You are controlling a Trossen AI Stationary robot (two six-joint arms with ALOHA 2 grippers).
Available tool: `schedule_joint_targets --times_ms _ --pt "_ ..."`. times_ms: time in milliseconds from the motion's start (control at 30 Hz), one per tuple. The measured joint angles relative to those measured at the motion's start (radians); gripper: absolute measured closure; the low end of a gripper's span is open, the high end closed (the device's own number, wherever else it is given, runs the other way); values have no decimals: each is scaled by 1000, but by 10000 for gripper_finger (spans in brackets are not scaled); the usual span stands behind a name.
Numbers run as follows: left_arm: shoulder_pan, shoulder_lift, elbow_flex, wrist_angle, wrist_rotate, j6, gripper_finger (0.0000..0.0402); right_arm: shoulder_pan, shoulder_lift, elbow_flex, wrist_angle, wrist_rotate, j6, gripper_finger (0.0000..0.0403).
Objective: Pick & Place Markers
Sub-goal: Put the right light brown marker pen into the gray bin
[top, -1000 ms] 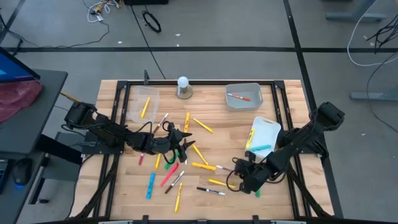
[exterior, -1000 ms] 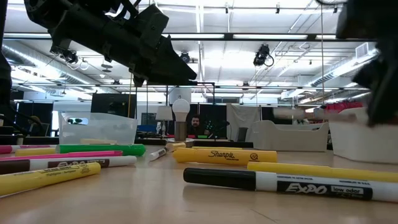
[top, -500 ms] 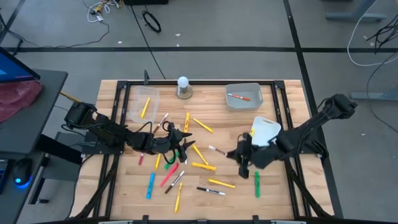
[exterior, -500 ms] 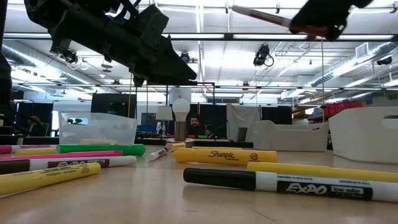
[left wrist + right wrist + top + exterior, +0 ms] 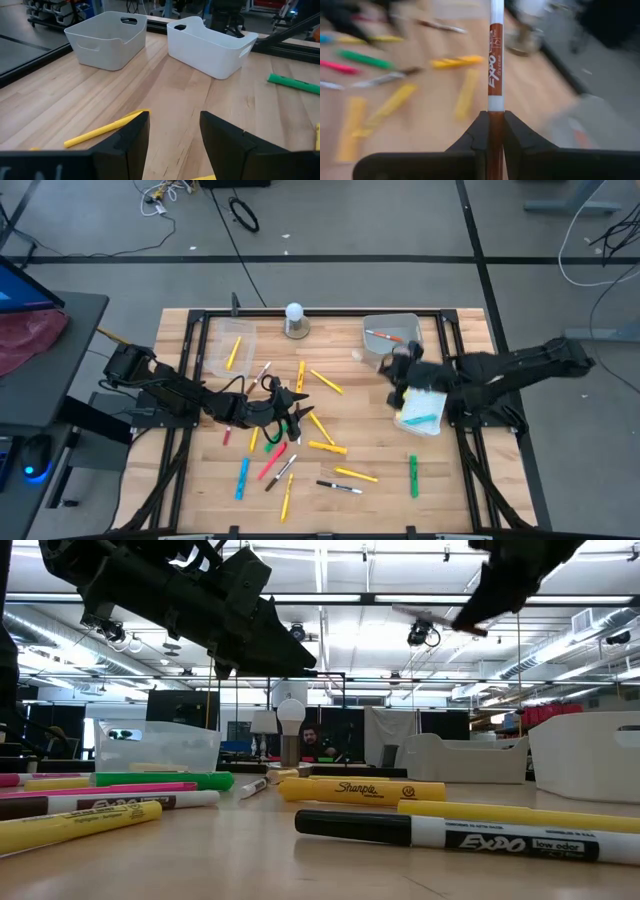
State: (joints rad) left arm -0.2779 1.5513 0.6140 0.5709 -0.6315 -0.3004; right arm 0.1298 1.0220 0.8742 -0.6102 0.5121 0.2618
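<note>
Now my right gripper (image 5: pixel 495 131) clamps brown-capped white Expo marker (image 5: pixel 495 75) beside grey bin (image 5: pixel 392 335); left gripper (image 5: pixel 172 131) jaws apart.

The left gripper (image 5: pixel 172 142) fills the low edge of this view, its two dark fingers (image 5: pixel 131 137) standing apart with bare wooden tabletop (image 5: pixel 165 90) showing between them. A yellow marker (image 5: pixel 102 129) lies flat at about eight o'clock, its near end just beside the finger on that side. At eleven o'clock sits a grey bin (image 5: pixel 107 39), and at one o'clock, close beside it but apart, a white bin (image 5: pixel 210 45) with handle cut-outs. A green marker (image 5: pixel 294 83) lies at three o'clock, well apart from the bins.
</note>
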Motion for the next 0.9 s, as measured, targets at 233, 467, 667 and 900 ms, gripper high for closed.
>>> schedule_joint_targets --times_ms 233,467,667,900 --pt "18 0 0 0 0 -1 220 -318 21 99 -279 -22 -174 378" --pt "19 0 0 0 0 -2 220 -606 90 123 -377 -73 -487 378" --pt "19 0 0 0 0 -2 220 -769 203 123 -359 -78 -721 378" --pt "18 0 0 0 0 -2 220 -826 378 123 -288 -78 -950 375"
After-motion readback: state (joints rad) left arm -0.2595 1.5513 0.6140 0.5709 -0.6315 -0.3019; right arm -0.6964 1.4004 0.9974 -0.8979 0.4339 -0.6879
